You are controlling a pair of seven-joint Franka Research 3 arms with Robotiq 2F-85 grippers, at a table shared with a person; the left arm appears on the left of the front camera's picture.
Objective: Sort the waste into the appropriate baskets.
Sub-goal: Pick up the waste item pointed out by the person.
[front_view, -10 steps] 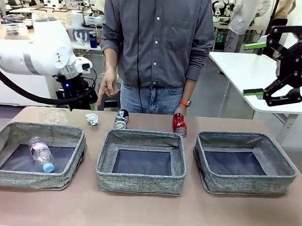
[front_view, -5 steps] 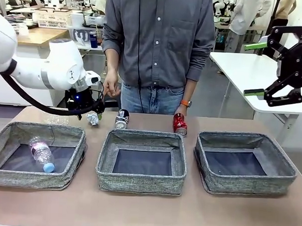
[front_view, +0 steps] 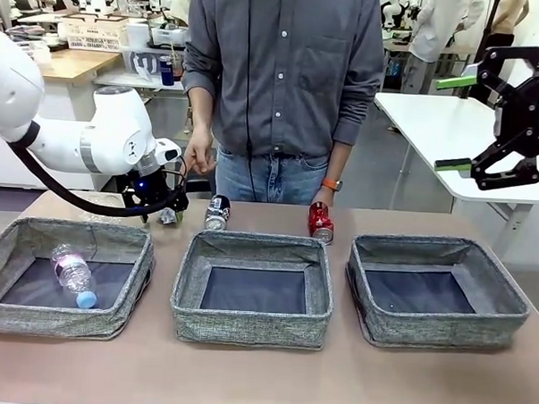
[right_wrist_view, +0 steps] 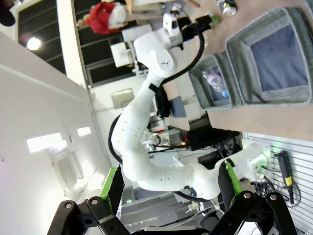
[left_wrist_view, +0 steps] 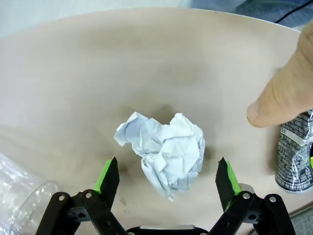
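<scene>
White crumpled wad (left_wrist_view: 164, 149), lying on the table (left_wrist_view: 73, 73) at 1 o'clock of the left basket (front_view: 80, 230), framed between the wide-spread fingers (left_wrist_view: 108, 175) of the left gripper (left_wrist_view: 166, 167), apparently lined up for pickup; right gripper (front_view: 451, 122) parked high, likewise unclenched, idle.

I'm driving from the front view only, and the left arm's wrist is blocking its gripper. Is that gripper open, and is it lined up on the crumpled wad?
Observer: Yes. In the left wrist view, the left gripper is open and straddles the wad, with a gap on each side.
Operator: Anything close by that I could bump?
Observer: The person's fingertip hangs just beside the wad, close to the black-and-white can.
Operator: And on the other side?
Observer: The end of a clear bottle lies beyond the gripper's opposite side, apart from both the wad and the gripper.
</scene>
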